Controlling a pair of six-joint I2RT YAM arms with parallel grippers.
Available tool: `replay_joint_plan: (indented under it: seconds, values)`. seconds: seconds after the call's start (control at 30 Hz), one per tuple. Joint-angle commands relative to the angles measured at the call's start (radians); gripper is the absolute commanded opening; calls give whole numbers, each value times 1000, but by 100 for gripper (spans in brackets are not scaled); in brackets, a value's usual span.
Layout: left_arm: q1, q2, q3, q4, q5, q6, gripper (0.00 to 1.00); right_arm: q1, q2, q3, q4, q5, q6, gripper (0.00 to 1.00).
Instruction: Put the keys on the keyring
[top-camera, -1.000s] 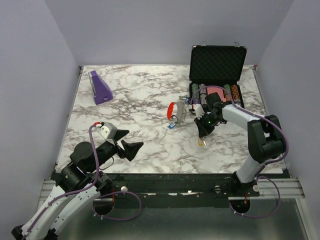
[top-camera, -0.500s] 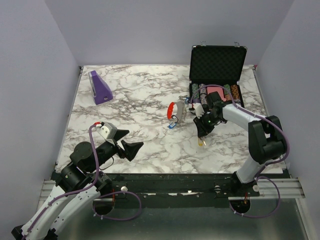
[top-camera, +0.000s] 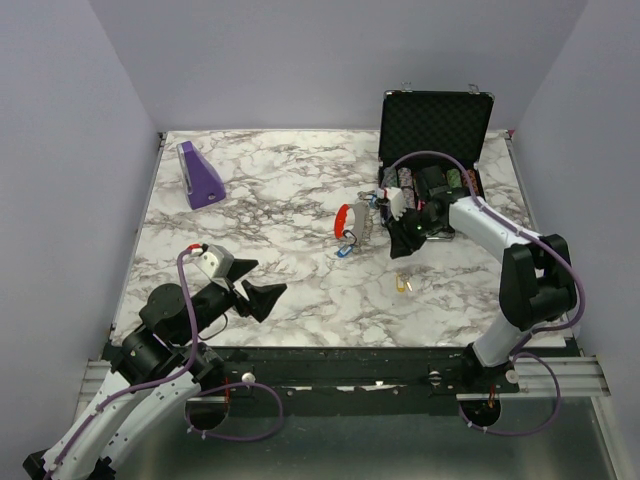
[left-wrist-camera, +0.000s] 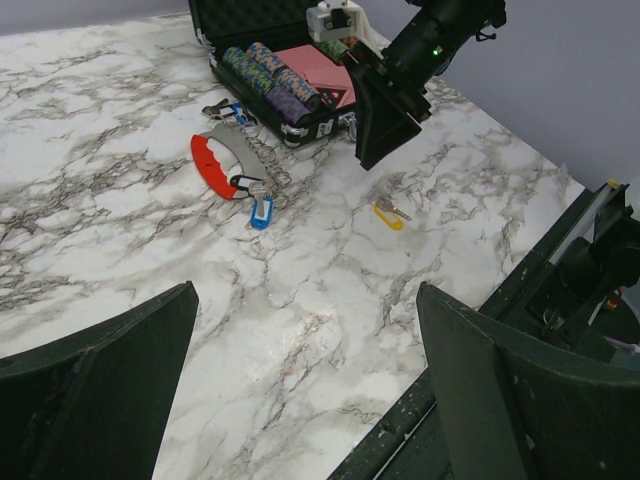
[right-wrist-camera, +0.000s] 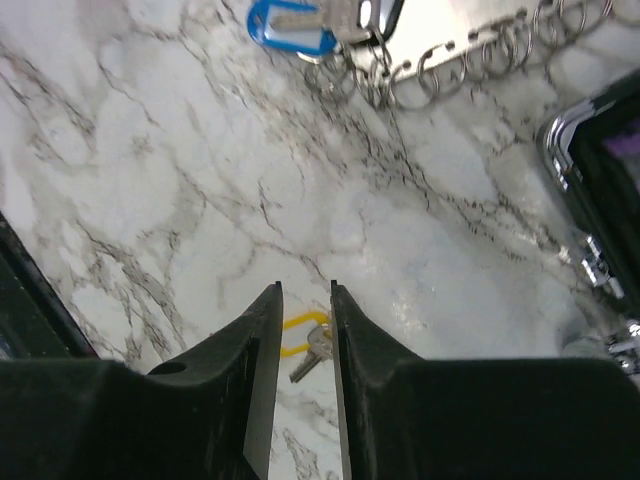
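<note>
The right claw (top-camera: 401, 250) hangs above the marble desk (top-camera: 280, 190), just in front of the open poker chip case (top-camera: 435, 130). Its fingers stand a narrow slit apart and hold nothing. Through that slit the right wrist view shows the yellow key (right-wrist-camera: 300, 325) lying flat on the desk, free of the claw and well below its tips. In the top view this key (top-camera: 402, 284) lies alone, nearer the arms than the claw. The keyring (top-camera: 350, 222), with its red crescent and a chain of small rings, rests on the desk left of the right claw, beside the case. A blue key (top-camera: 343, 250) lies at the near end of the bunch. The left claw (top-camera: 258, 283) hovers at the near left with its fingers spread wide and empty. A purple wedge (top-camera: 200, 175) sits at the far left.
</note>
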Motion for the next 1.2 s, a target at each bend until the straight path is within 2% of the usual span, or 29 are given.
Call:
replay_joint_plan:
  seconds: [0.0, 0.1, 0.2, 0.3, 0.43, 0.6, 0.7, 1.17]
  values:
    - [7, -4, 3, -8, -20, 3, 99, 6, -12, 87, 13, -185, -17, 35]
    - [6, 52, 31, -50, -40, 10, 99, 6, -19, 103, 108, -236, 35, 42]
    - [15, 120, 58, -80, -59, 47, 99, 6, -16, 96, 220, -262, 103, 57]
    - [24, 151, 69, -74, -63, 82, 99, 6, 14, 94, 286, -297, 169, 62]
    - [27, 160, 62, -61, -92, 104, 99, 6, 102, 136, 306, -322, 287, 62]
    - [33, 152, 54, -58, -141, 105, 99, 22, 204, 186, 327, -242, 387, 64]
    - [42, 160, 54, -60, -149, 108, 99, 22, 244, 225, 297, -211, 394, 65]
    - [119, 178, 52, -40, -59, 99, 99, 23, 259, 182, 317, -247, 387, 65]
